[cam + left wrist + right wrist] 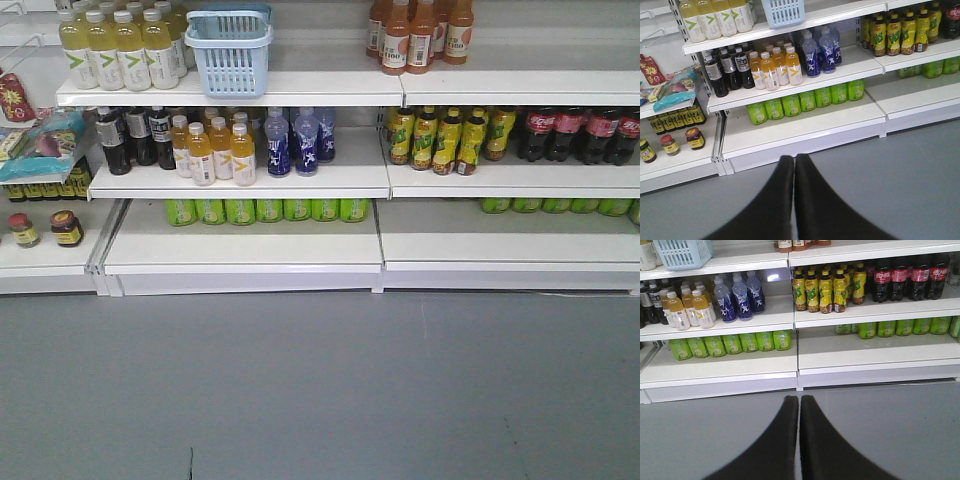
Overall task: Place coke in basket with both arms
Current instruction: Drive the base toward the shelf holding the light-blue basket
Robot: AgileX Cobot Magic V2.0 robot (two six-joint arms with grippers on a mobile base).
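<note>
- Coke (585, 133): front view, 3 o'clock. The last bottle is cut by the picture's edge.
- Basket (784, 11): left wrist view, 12 o'clock. Its upper part is cut off.
- Orange bottles (420, 35): front view, 1 o'clock. Some caps are cut off at the top.
- Green cans (265, 210): tops hidden under the shelf (240, 180) above.
- Snack packs (12, 100): 9 o'clock, cut by the edge.
- Labels (203, 165): print mostly too small to read.
- Left gripper (794, 161) and right gripper (799, 402): blurred, with bases cut off at 6 o'clock.

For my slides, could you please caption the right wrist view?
Right gripper, shut and empty, faces shelves with coke bottles right and basket upper left.
</note>
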